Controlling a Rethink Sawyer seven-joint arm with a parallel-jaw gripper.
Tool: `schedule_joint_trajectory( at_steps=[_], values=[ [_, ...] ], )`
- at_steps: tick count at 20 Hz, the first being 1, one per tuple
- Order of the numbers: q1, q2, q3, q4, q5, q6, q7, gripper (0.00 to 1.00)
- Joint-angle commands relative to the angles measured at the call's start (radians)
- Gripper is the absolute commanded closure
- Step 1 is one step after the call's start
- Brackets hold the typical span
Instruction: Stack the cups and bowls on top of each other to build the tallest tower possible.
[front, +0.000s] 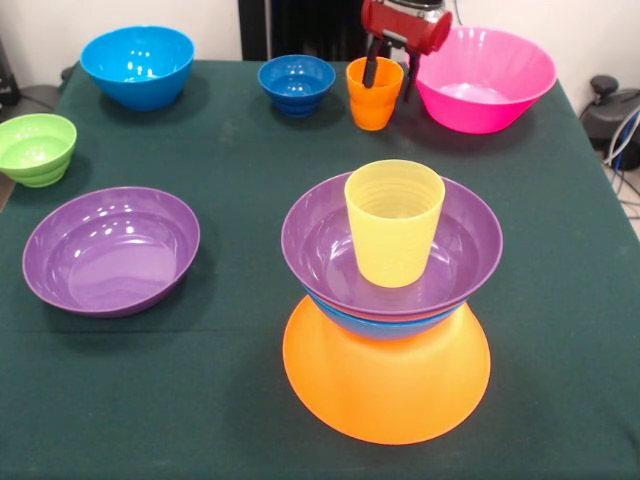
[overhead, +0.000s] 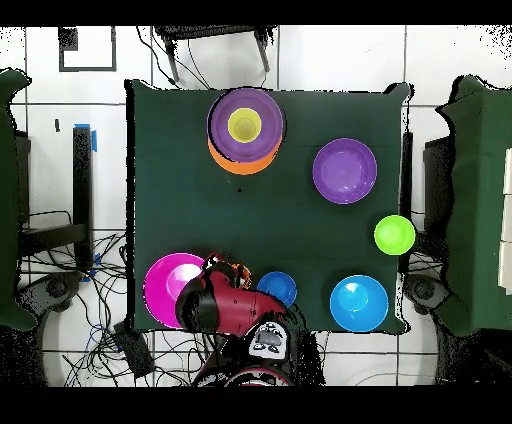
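The surface (front: 200, 400), draped in dark green cloth, carried every item. Largest on it was the tower (front: 388, 300), toward 6 o'clock in the front view: an inverted yellow-orange bowl (front: 386, 385) as base, a bright blue bowl (front: 385, 325) showing as a rim above it, a purple bowl (front: 330, 250) nested in that, and the ribbed yellow cup (front: 393, 222) standing upright inside. The pink bowl (front: 487, 80) sat at 1 o'clock, a second purple bowl (front: 110, 250) at 9 o'clock, another bright blue bowl (front: 137, 65) at 11 o'clock, the green bowl (front: 36, 148) at 10 o'clock, and the small dark blue bowl (front: 296, 83) at 12 o'clock. Beside it, the orange cup (front: 374, 95) stood upright with the tool (front: 390, 75) straddling its rim, one finger (front: 371, 68) inside and one outside, parted and apparently not yet clamped. The step in hand appeared to be picking this cup; a firm pinch on the wall, a vertical lift and a centred descent onto the yellow cup would likely serve best, since a skewed release could topple the stack. Around the surface the overhead view showed a white tiled floor (overhead: 320, 70) and loose cables (overhead: 80, 330).
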Motion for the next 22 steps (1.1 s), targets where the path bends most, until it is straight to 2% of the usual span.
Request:
schedule_joint_trajectory(
  at_steps=[1,10,22],
  values=[
    [-0.005,0.079,0.137,0.003,0.027,-0.078,0.2,0.0],
    [0.002,0.105,0.111,-0.014,0.028,-0.109,0.168,0.0],
    [0.024,0.08,0.105,0.017,0.077,-0.038,0.185,0.0]
  ],
)
